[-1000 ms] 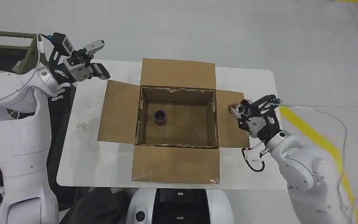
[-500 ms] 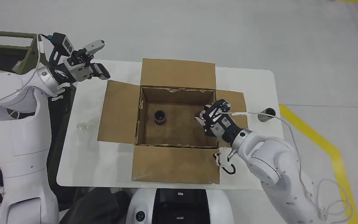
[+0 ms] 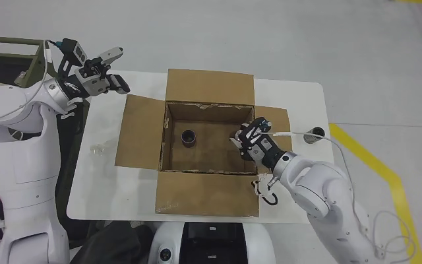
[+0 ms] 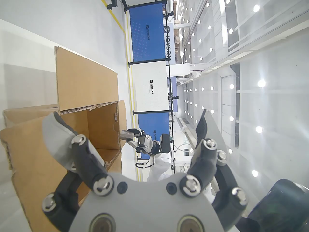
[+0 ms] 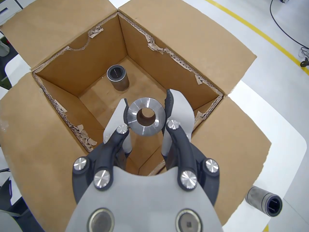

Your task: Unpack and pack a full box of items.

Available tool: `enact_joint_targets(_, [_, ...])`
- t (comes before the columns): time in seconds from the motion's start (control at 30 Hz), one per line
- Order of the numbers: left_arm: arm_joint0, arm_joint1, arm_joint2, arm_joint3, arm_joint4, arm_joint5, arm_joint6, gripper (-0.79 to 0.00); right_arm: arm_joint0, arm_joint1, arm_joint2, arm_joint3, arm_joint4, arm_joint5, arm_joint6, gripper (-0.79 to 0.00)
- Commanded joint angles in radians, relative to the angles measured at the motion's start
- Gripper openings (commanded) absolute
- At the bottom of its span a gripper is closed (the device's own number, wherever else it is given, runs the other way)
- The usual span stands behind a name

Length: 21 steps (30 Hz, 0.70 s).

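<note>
Box (image 3: 210,87): it stands open on the table (image 3: 99,191) with all four flaps folded out, and its opening lies directly below the right gripper (image 5: 146,98).
Step in hand: this looks like packing. One dark cylinder (image 5: 117,77) stands upright on the box floor, ahead of and below the fingertips. A hollow metal cylinder (image 5: 146,130) is held over the opening.
Right gripper: the fingers are closed partway, one on each side of the held cylinder's outer edge, and the cylinder's flat face and hole are turned back toward the wrist.
Spare part: another cylinder (image 5: 264,201) stands upright on the table behind the gripper, past the side flap, and probably goes in after the held one.
Right arm pose: it reaches in over a corner of the box and tilts downward, with the fingertips at about rim height as far as can be judged.
Next move: the held cylinder should go down to the bare floor just ahead of the fingertips. It needs to stay clear of the standing cylinder and of the wall under the wrist before the fingers spread.
Left gripper (image 3: 109,66): it is spread wide with nothing in it, held high and well apart from the box.
</note>
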Motion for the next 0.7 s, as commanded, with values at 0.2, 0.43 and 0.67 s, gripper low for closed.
enact_joint_targets(0.2, [0.0,0.0,0.0,0.0,0.0,0.0,0.0,0.0,0.089,-0.011,-0.07,0.075,0.006,-0.066,-0.015,-0.785])
enact_joint_targets(0.43, [0.0,0.0,0.0,0.0,0.0,0.0,0.0,0.0,0.289,-0.052,-0.232,0.266,0.064,-0.095,0.025,-0.785])
enact_joint_targets(0.67, [0.0,0.0,0.0,0.0,0.0,0.0,0.0,0.0,0.403,-0.093,-0.346,0.421,0.106,-0.077,0.028,-0.785])
